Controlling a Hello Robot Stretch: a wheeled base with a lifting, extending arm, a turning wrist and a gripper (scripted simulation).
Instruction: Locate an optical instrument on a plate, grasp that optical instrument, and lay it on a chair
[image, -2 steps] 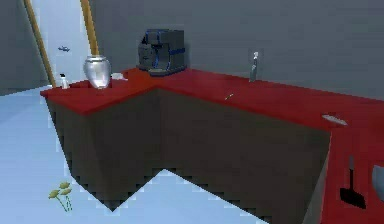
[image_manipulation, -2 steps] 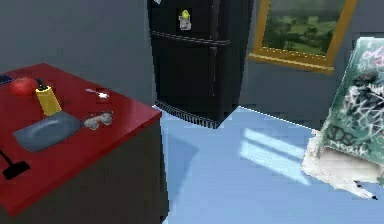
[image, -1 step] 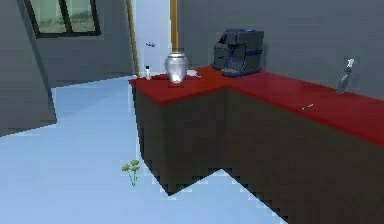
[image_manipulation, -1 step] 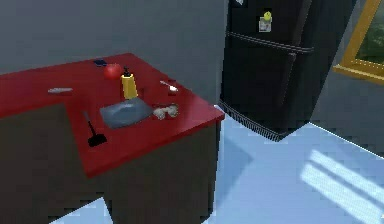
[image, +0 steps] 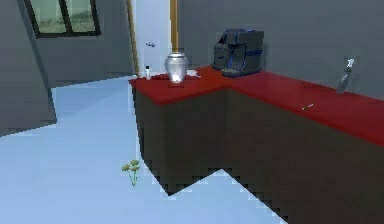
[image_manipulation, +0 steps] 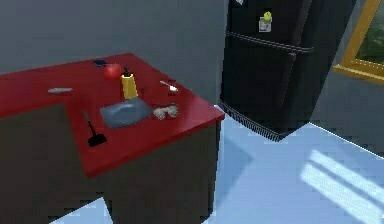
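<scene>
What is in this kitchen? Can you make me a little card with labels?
room: kitchen with a pale blue floor
worktop: red counter with dark sides, bent in an L
on it, forward view: silver vase, dark coffee machine
on it, arm side view: grey sink, yellow bottle, red round thing, small whitish thing
big appliance: black fridge past the counter's end
on the floor: little green plant by the counter's corner
wall: window
</scene>
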